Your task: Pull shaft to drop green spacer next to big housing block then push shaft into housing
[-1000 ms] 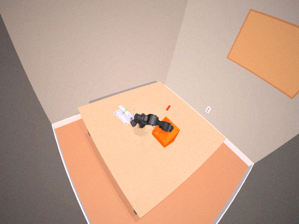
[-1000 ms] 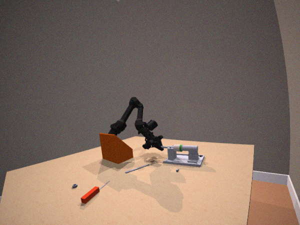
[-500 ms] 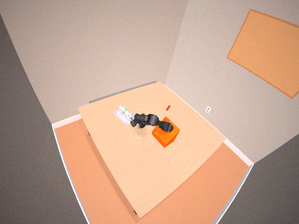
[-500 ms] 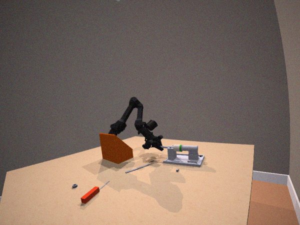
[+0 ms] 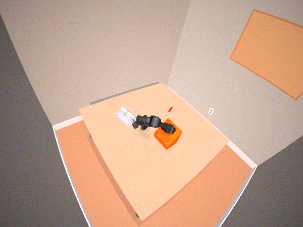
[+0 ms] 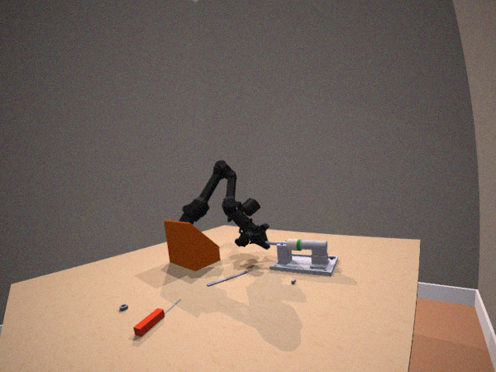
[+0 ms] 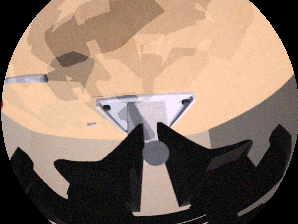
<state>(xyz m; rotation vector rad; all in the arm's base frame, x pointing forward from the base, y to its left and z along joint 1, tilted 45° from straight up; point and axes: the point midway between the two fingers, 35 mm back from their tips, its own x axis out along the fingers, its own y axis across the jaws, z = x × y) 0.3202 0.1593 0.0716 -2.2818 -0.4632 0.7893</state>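
My gripper (image 5: 134,120) (image 6: 268,244) (image 7: 149,127) is shut on the grey shaft (image 6: 273,243) (image 7: 156,153); its round end shows between the fingers in the wrist view. The shaft runs level through a small grey post (image 6: 283,254) towards the big housing block (image 5: 123,109) (image 6: 317,245). The green spacer (image 5: 127,113) (image 6: 298,245) is still up on the shaft line, against the housing's round end. A cream spacer section (image 6: 291,245) sits between it and the post. How far the shaft reaches inside is hidden.
The fixture's base plate (image 5: 120,118) (image 6: 303,270) lies under the shaft. The orange block (image 5: 162,142) (image 6: 190,248) is at the arm's base. A red screwdriver (image 5: 170,109) (image 6: 150,322), a thin rod (image 6: 227,279), a dark ring (image 6: 123,307) and a small bolt (image 6: 293,282) lie on the table.
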